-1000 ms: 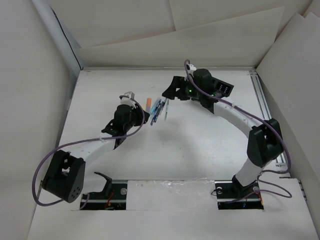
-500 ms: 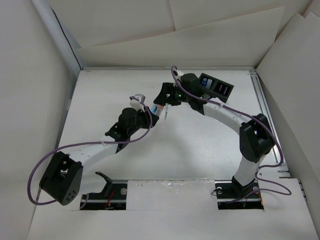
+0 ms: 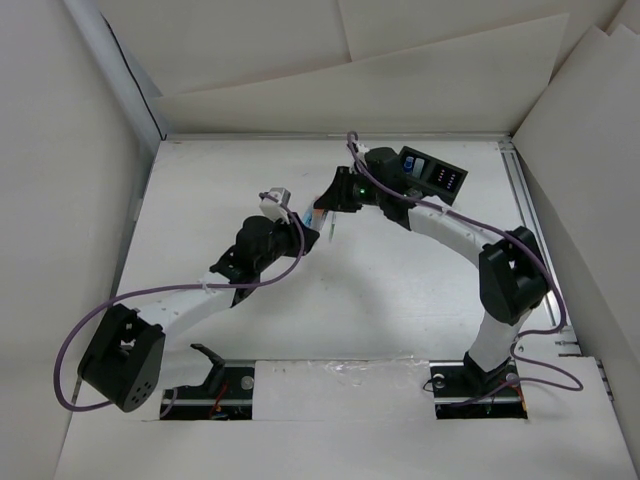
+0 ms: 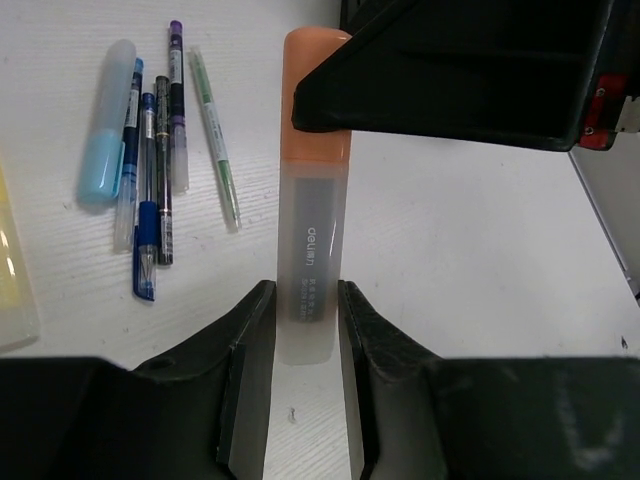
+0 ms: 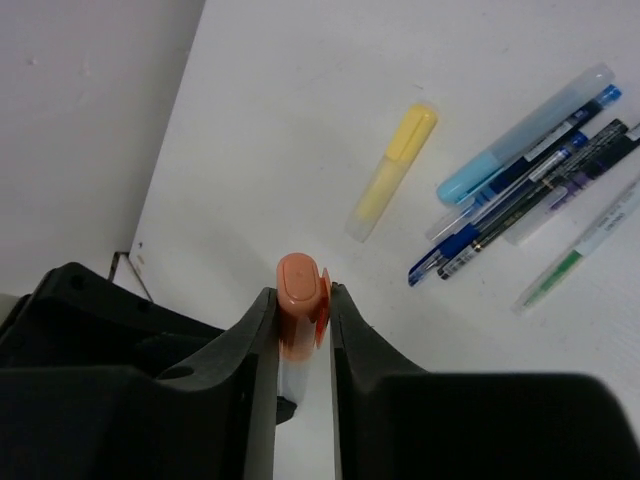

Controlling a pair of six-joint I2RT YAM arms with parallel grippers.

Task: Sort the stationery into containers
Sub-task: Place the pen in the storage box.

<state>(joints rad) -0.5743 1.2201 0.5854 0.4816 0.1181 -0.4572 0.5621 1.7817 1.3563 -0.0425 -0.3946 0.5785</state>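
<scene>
orange highlighter [image 4: 312,250] between both jaws

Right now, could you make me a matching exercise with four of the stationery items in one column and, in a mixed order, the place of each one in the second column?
Items
1. orange highlighter
2. yellow highlighter
3. light blue highlighter
4. green pen

Places
A. lies alone on the table, apart from the pens
B. clamped at one end by the left gripper and at the other by the right gripper
C. edge of the pen row farthest from the yellow highlighter
D. edge of the pen row nearest the yellow highlighter

Pairs: 1-B, 2-A, 3-D, 4-C
</scene>
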